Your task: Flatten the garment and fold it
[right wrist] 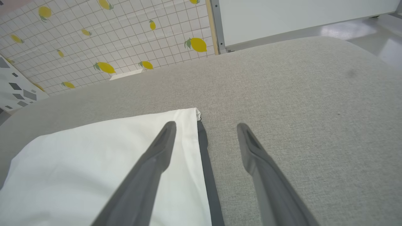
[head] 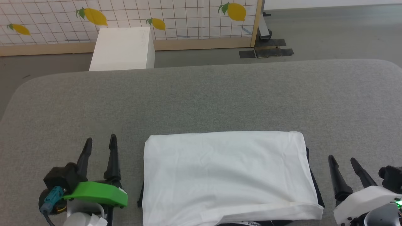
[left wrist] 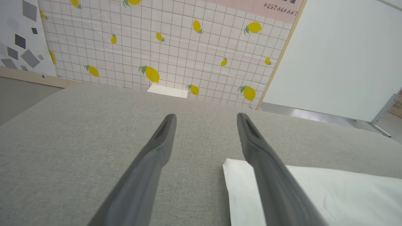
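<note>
The garment (head: 226, 175) lies folded into a white rectangle on the grey table (head: 201, 100), near the front edge. A strip of black fabric peeks out along its right side, and a lettered band shows at the bottom. My left gripper (head: 100, 142) stands open just left of it, fingers pointing away, nothing between them. My right gripper (head: 342, 160) stands open just right of it, also empty. In the left wrist view the garment's corner (left wrist: 241, 175) lies beside the open gripper (left wrist: 205, 117). In the right wrist view the garment (right wrist: 94, 163) lies under the left finger (right wrist: 157, 153) of the open gripper (right wrist: 205, 127).
Beyond the table's far edge stands a white box (head: 124, 47) against a lemon-print tiled wall panel (head: 125, 15). Grey floor and a black base plate (head: 267, 51) lie at the far right.
</note>
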Robot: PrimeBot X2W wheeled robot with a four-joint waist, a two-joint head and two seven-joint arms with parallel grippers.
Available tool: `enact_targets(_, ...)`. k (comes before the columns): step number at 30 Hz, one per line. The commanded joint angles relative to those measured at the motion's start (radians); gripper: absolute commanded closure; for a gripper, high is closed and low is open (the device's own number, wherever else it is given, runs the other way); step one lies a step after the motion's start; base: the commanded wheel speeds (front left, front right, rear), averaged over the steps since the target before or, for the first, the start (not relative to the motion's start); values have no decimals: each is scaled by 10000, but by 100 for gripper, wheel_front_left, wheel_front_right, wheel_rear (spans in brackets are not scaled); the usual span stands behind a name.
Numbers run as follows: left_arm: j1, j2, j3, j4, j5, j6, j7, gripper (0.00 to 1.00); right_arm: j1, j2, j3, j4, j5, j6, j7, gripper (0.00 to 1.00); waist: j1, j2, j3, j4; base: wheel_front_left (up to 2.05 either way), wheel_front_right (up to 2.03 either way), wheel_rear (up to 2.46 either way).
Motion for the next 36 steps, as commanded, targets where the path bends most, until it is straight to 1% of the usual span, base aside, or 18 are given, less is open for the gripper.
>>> enact_targets(1,-183,-187,207,-191,420,61,-71,0,-272,30,-51,219,98,-15,-93,0,0,83,51,-12,0,0,0)
enact_targets(3,-213,-453,543,-425,959,54,-72,0,-463,35,-120,659,436,-15,-86,0,0,83,92,-25,0,0,0)
enact_targets(6,-243,-795,950,-580,1538,-81,-73,0,-811,38,-203,1449,862,-15,261,0,0,83,161,-59,0,0,0)
enact_targets(12,-255,-1190,1425,-549,2044,-419,-74,0,-1841,39,-149,3092,1218,-15,1232,0,0,83,293,-111,0,0,0)
enact_targets(18,-274,-1378,1473,-388,2261,-675,-75,0,-2549,40,182,4480,1176,-15,2429,0,0,83,405,24,0,0,0)
enact_targets(22,-289,-1443,1498,-372,2330,-750,-75,0,-2730,40,268,4988,1209,-15,3146,0,0,83,468,98,0,0,0)
enact_targets(27,-249,-1485,1566,-385,2368,-790,-75,0,-2821,41,721,5394,1967,-15,3956,0,0,83,521,108,0,0,0)
enact_targets(28,-244,-1490,1570,-388,2376,-796,-75,0,-2825,41,823,5410,2153,-15,4043,8,0,83,532,105,0,0,0)
enact_targets(29,-247,-1495,1572,-388,2386,-799,-75,0,-2822,41,925,5423,2313,-15,4121,38,0,83,546,100,0,0,0)
enact_targets(30,-256,-1498,1569,-386,2391,-800,-75,0,-2822,41,971,5421,2366,-15,4132,58,0,83,556,96,0,0,0)
enact_targets(31,-268,-1502,1565,-372,2389,-807,-75,0,-2839,41,994,5405,2418,-15,4078,75,0,83,564,90,0,0,0)
enact_targets(32,-280,-1505,1561,-361,2390,-811,-75,0,-2853,41,1007,5407,2445,-15,4041,98,0,83,570,85,0,0,0)
enact_targets(33,-291,-1508,1550,-352,2398,-808,-76,0,-2876,41,1003,5407,2445,-15,3975,100,0,83,572,78,0,0,0)
enact_targets(36,-310,-1514,1521,-325,2396,-806,-76,0,-2945,41,898,5418,2399,-15,3755,100,0,83,567,75,0,0,0)
